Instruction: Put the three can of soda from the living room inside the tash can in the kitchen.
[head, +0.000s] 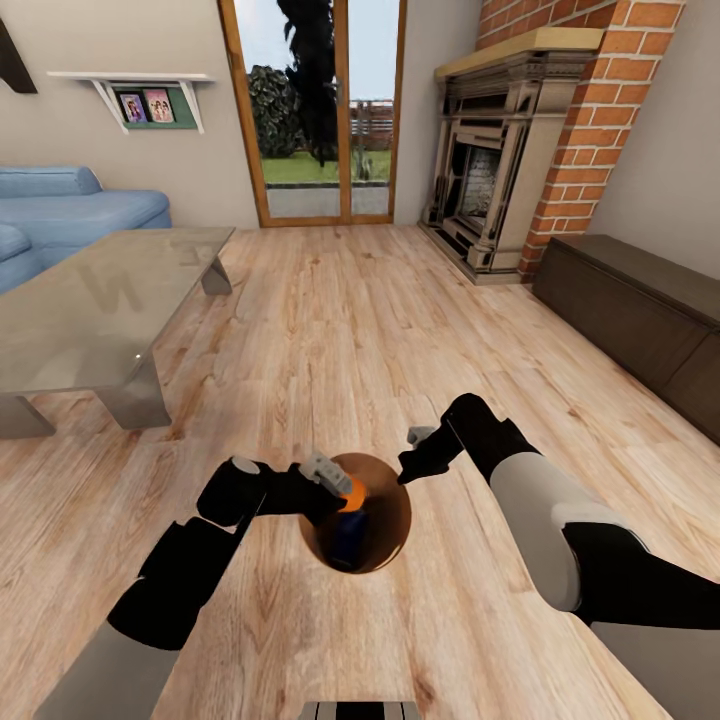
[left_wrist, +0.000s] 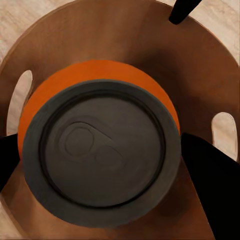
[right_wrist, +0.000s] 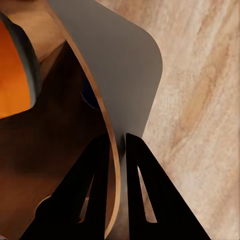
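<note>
Wood floor (head: 380, 330), glass table (head: 90, 310) left

Matt wood bin (left_wrist: 200, 70), glossy table (head: 90, 300).

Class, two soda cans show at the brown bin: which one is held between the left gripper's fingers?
The orange soda can, gripped above the trash can. The dark blue soda can sits lower inside the bin, free of the fingers.

We see the left gripper (head: 345, 497) covering part of the bin's (head: 395, 515) rim, the orange can (left_wrist: 100, 145) hiding the bin's floor, and the sofa (head: 60, 215) cut by the frame edge.
</note>
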